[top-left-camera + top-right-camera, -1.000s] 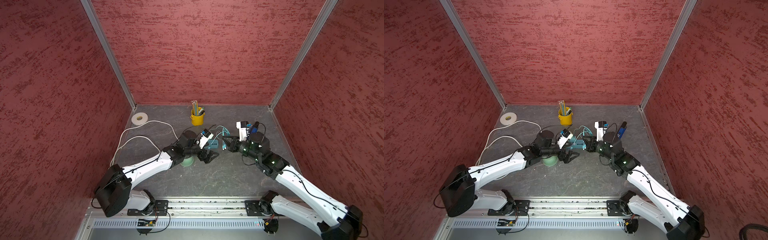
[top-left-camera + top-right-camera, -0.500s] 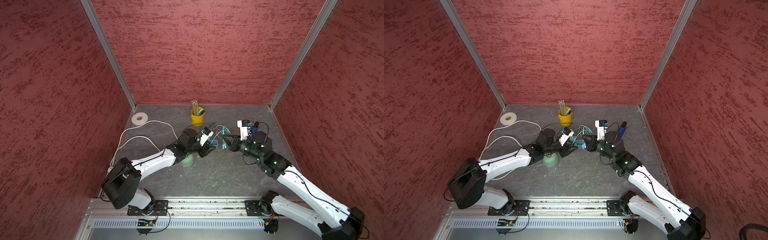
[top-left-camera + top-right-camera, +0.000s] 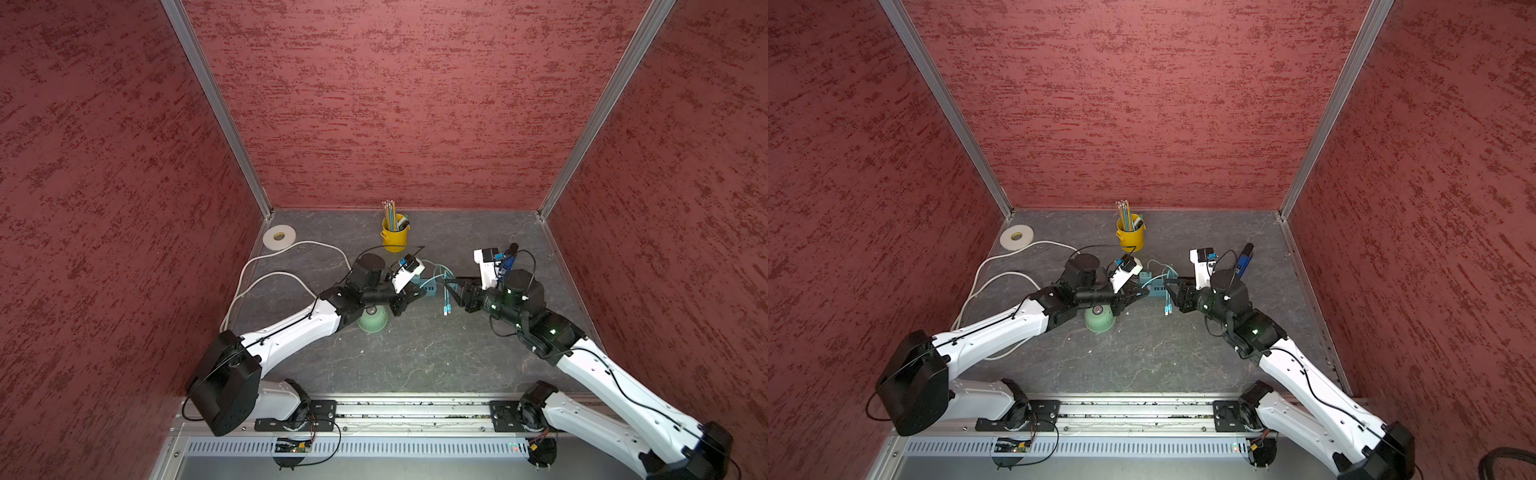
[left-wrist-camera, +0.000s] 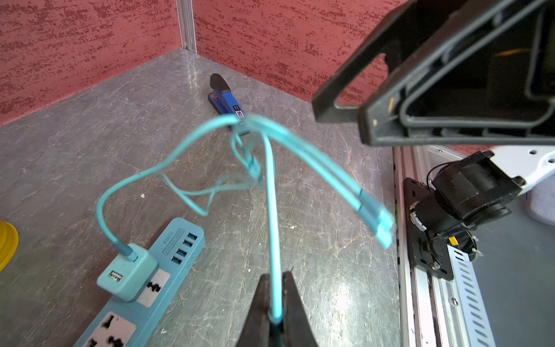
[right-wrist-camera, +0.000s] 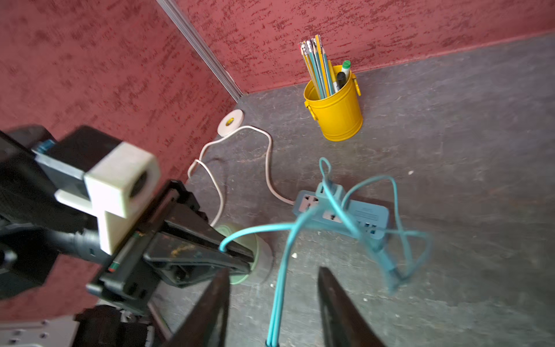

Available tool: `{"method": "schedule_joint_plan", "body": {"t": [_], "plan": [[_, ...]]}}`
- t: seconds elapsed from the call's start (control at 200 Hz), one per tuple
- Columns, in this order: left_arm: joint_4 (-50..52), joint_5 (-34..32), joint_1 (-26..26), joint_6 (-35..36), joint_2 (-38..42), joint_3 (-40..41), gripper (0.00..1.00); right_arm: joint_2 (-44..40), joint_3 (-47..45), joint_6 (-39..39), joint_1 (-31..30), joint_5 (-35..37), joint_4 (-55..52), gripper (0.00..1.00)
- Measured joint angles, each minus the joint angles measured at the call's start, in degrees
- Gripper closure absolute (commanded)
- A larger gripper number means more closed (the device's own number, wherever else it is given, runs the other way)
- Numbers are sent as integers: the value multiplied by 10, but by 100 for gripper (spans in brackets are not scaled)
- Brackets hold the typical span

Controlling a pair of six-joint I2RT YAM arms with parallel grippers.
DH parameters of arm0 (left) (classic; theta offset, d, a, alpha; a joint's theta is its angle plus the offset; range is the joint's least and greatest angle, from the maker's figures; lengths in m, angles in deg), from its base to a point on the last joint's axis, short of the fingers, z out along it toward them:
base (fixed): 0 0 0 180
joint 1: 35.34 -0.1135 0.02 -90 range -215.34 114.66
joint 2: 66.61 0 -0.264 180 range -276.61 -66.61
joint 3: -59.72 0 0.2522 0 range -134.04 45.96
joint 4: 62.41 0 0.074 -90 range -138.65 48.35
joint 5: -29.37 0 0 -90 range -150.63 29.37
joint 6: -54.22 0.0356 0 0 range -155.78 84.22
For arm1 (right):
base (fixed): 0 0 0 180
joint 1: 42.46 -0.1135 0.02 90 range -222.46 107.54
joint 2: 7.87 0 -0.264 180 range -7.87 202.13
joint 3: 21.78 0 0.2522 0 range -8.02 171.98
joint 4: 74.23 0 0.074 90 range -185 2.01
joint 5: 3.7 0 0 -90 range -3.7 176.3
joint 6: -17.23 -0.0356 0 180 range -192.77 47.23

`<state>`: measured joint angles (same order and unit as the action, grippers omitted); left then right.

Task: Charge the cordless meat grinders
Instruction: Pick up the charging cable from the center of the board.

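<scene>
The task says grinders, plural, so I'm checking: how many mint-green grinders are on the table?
1. The mint-green grinder sits partly under the left arm, near the blue power strip. That arm might hide another.

Looped teal charging cable (image 3: 446,297) hangs across the centre gap. Teal plastic power strip (image 3: 430,289) just behind it. Pale mint-green dome-shaped grinder (image 3: 372,322) under left forearm. Near grey tabletop (image 3: 415,357) open.
</scene>
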<state>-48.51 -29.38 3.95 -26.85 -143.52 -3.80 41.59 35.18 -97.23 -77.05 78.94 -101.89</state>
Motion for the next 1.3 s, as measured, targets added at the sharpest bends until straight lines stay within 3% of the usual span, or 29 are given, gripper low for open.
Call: {"method": "schedule_joint_plan", "body": {"t": [0.18,0.461,0.751,0.997,1.167,1.247,1.302], "plan": [[86,52,-18,76,9,-31,100,-4,30,134,0,-17,-22,33],[163,145,-40,193,15,-54,100,44,14,278,2,-204,37,39],[198,205,-56,245,11,-71,100,116,14,336,2,-333,50,59],[219,230,-59,257,0,-88,100,129,14,346,2,-362,72,73],[231,239,-63,263,-3,-89,100,131,14,352,2,-364,82,100],[234,242,-68,265,-5,-90,97,132,14,357,2,-361,81,100],[235,244,-69,265,-5,-90,88,132,14,360,2,-360,81,100]]}}
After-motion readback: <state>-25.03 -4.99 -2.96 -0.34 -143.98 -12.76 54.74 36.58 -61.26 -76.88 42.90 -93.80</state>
